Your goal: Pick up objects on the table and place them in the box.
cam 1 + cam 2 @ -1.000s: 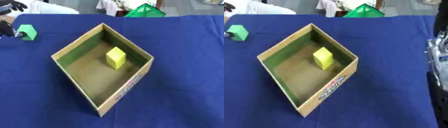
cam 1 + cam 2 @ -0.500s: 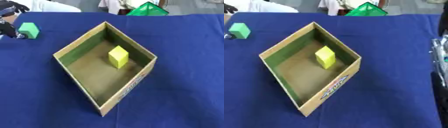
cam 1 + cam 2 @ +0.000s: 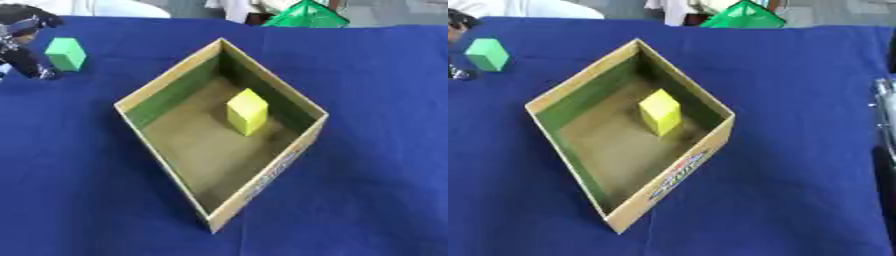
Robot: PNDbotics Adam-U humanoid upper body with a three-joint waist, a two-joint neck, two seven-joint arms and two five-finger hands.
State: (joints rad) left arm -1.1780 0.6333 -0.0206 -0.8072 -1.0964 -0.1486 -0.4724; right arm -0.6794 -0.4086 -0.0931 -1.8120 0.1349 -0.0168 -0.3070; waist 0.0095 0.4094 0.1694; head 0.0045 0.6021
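Observation:
An open cardboard box (image 3: 303,142) with green inner walls sits askew in the middle of the blue table. A yellow block (image 3: 247,111) stands upright on the box floor, towards its far side. A green block (image 3: 66,53) rests on the cloth at the far left, outside the box. My left hand (image 3: 21,47) is just left of that block, its black fingers spread open around that side without closing on it. Only a silver and black part of my right arm (image 3: 883,117) shows at the right edge of the right eye view.
A green pyramid-shaped thing (image 3: 306,16) lies at the table's far edge, behind the box. Blue cloth (image 3: 385,75) stretches to the right of the box and in front of it. White sleeves show at the far left edge.
The whole picture has shifted a little, so the camera moved. My left hand stays beside the green block; the box and yellow block have not moved.

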